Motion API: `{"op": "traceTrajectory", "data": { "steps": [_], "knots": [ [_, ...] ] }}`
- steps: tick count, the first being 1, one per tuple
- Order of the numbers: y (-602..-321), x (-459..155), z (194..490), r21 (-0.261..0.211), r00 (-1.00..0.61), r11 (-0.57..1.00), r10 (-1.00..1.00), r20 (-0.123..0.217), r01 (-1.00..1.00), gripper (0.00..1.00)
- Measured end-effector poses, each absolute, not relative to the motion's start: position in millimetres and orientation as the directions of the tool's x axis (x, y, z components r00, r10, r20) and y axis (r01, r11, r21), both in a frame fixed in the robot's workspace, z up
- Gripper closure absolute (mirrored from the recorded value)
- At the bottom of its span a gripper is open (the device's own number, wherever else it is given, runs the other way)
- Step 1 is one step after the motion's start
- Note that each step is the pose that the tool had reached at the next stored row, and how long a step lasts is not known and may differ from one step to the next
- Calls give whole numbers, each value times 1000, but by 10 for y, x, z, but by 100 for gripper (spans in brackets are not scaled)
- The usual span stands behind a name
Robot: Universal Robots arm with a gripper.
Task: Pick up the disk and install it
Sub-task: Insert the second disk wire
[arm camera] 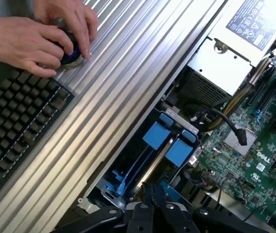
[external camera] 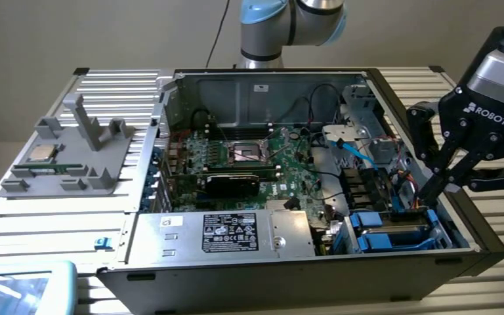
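Exterior view puts the gripper (external camera: 434, 190), fingers pressed together and holding nothing, at the open case's (external camera: 261, 79) four-o'clock corner, tips just above the disk (external camera: 392, 231) seated in its blue-framed bay (a person's hand (arm camera: 28, 41) rests beside a keyboard (arm camera: 16, 116))

This is a robotics lab or electronics assembly test bench. An opened desktop computer case (external camera: 427, 259) lies on its side on a ribbed aluminium table (external camera: 50, 220), its green motherboard (external camera: 261, 161) and silver power supply (external camera: 226, 233) exposed. At the exterior view's left a grey fixture (external camera: 81, 154) holds a CPU chip (external camera: 42, 154). A Universal Robots arm (external camera: 291, 23) stands at the far side. A person's hand (arm camera: 28, 41) works a blue-ringed knob (arm camera: 70, 56) beside a black keyboard (arm camera: 16, 121).
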State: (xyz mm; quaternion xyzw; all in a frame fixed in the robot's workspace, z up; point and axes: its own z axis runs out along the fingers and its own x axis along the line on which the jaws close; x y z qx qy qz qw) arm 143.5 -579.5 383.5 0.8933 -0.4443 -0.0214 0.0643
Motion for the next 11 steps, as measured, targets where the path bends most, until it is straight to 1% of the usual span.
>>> {"op": "traceTrajectory", "data": {
  "steps": [11],
  "knots": [
    [-5795, 1435, 3830, 122, 750, -744, -661, 6, -656, 89]
  ]
}}
